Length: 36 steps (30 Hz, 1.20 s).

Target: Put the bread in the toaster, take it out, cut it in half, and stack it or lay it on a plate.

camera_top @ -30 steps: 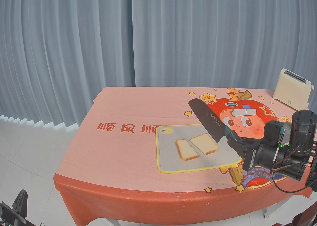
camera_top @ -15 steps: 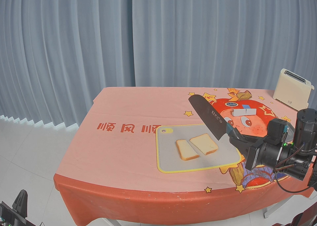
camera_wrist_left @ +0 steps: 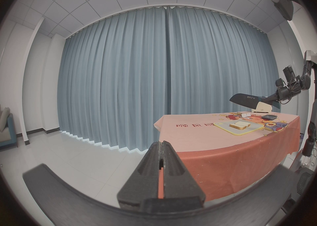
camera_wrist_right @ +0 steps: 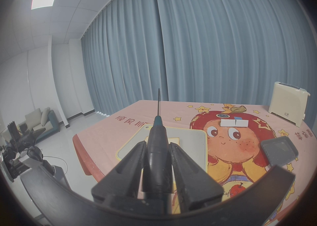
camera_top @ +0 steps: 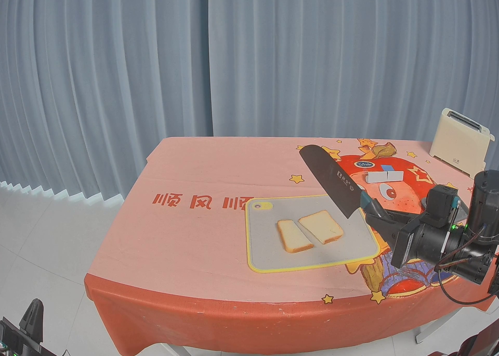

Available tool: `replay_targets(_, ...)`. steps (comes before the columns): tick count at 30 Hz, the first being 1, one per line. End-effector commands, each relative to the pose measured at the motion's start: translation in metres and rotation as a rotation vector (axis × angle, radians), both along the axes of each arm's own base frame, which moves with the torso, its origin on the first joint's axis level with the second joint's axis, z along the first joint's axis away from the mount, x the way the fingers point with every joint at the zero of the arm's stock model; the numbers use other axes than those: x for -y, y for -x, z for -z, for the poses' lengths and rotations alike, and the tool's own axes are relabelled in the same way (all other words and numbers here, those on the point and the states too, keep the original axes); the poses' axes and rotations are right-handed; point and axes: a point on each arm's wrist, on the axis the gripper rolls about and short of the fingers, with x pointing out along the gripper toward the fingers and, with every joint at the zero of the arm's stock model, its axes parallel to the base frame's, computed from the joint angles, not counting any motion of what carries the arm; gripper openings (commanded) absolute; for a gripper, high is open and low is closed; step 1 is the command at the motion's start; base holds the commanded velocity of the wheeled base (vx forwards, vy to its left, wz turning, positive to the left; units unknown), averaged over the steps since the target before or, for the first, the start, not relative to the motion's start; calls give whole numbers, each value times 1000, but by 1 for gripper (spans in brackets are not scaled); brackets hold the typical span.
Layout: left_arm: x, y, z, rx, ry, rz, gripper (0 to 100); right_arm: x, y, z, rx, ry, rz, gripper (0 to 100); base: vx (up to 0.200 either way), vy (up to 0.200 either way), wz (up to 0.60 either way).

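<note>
1. While it hangs low, well off the table's left side, the left gripper [camera_wrist_left: 160,173] has its fingers pressed together on nothing.
2. Both bread halves [camera_top: 293,236] lie on the cutting board [camera_top: 265,255].
3. The right gripper [camera_top: 370,210] pinches the knife [camera_top: 332,177], its blade raised over the board; the fingers cover most of the handle.
4. At the far right stands the toaster [camera_top: 460,140].

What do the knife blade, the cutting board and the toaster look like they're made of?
The black-bladed kitchen knife has a matt, evenly dark blade, likely coated steel or ceramic; I can't tell which. The grey, yellow-rimmed cutting board looks thin and smooth, probably plastic. The cream box-shaped toaster has an even satin shell, plastic or painted metal.
</note>
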Motion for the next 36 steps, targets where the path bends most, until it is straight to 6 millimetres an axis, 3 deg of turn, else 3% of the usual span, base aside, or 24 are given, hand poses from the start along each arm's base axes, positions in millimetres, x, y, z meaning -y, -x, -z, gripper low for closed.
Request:
replay_targets(1,0,-2,5,-22,0,-1,0,0,1,1,4,12,-6,0,0,0,0)
replay_targets(36,0,-2,5,-22,0,-1,0,3,10,3,18,42,-36,0,0,0,0)
